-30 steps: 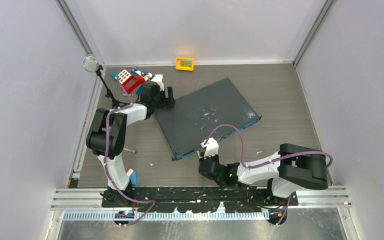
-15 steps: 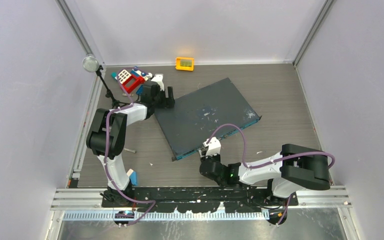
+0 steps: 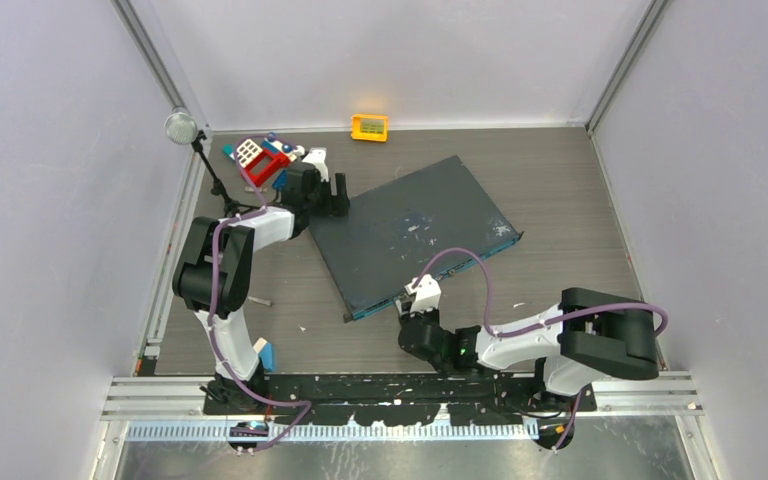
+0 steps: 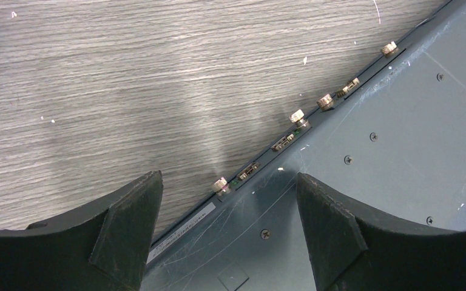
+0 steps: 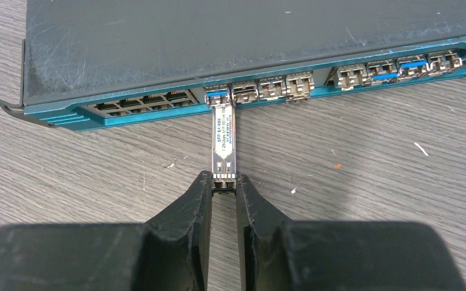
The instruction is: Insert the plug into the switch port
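Observation:
The switch is a flat dark-grey box lying askew on the table, its teal front face turned toward my right arm. My right gripper is shut on the near end of the plug, a slim metal module lying straight out from the face. The plug's far tip meets the mouth of a switch port, and most of its length is still outside. My left gripper stands open over the box's far-left corner, one finger on each side of the rear edge with its thumbscrews, holding nothing.
An orange-yellow box sits by the back wall. Red and blue toy pieces and a small stand crowd the back left. A purple cable loops over the switch's front edge. More ports run along the teal face.
My right gripper with the plug has shifted very slightly to the right along the front face. The left arm and the switch have not moved.

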